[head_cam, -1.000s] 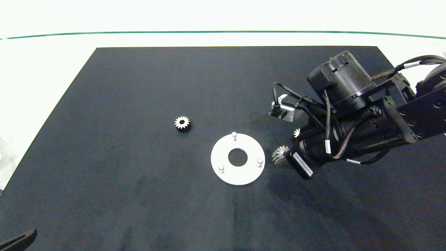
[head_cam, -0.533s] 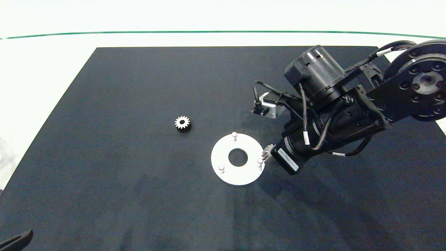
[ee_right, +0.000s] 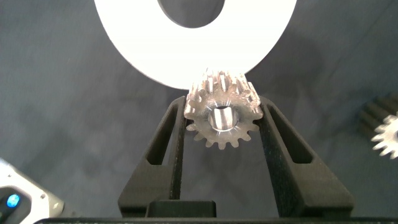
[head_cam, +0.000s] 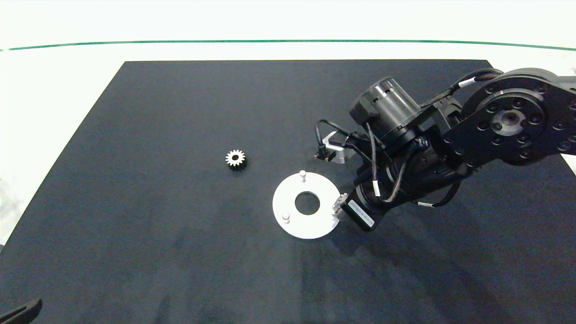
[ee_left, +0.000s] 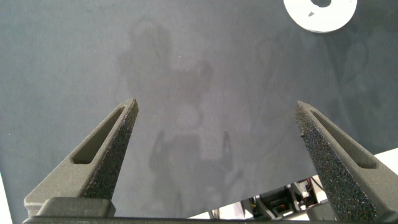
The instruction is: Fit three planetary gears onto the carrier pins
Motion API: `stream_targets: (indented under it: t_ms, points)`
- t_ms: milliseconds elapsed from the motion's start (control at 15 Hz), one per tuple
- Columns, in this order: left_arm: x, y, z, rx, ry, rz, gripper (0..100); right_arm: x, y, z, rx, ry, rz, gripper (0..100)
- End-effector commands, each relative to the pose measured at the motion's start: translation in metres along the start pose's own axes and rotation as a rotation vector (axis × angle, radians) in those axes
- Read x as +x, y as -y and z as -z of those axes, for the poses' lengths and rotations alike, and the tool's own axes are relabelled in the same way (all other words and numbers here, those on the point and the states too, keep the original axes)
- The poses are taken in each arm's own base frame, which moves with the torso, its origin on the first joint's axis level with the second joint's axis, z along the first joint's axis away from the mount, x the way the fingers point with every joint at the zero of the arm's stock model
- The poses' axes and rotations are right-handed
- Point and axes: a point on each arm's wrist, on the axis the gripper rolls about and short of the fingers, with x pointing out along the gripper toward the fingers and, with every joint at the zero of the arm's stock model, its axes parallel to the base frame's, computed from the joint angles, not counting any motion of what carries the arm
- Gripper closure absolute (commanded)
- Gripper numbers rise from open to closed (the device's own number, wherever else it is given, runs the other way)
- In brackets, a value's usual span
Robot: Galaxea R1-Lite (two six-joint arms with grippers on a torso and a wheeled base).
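While your right gripper (ee_right: 221, 121) clamps its jaws on a small silver-grey metal spur gear (ee_right: 221, 117) at the flat white round disc's (head_cam: 288, 225) rim, your left gripper (ee_left: 217, 134) hangs parked, jaws spread; another gear (head_cam: 236, 159) lies apart.

Lighting was bright and even from overhead, so the pale worktop (head_cam: 54, 90) edge blew out nearly white, the dark mat (head_cam: 180, 252) showed soft smudgy shadows, and the white disc (ee_right: 155, 56) glared hard in the right wrist shot.
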Motion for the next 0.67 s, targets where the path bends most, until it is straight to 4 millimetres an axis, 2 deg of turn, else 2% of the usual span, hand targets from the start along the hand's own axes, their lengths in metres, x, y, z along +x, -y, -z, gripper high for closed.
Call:
stream_targets:
  t_ms: [67, 667]
  points:
    - [0.0, 0.0001, 0.0004, 0.0, -0.003, 0.002, 0, 0.0072, -0.0007, -0.0042, -0.004, -0.002, 0.002, 75]
    - [-0.0002, 0.0002, 0.0013, 0.0, -0.003, 0.002, 0, 0.0156, -0.0068, -0.0081, -0.012, 0.001, -0.01, 75]
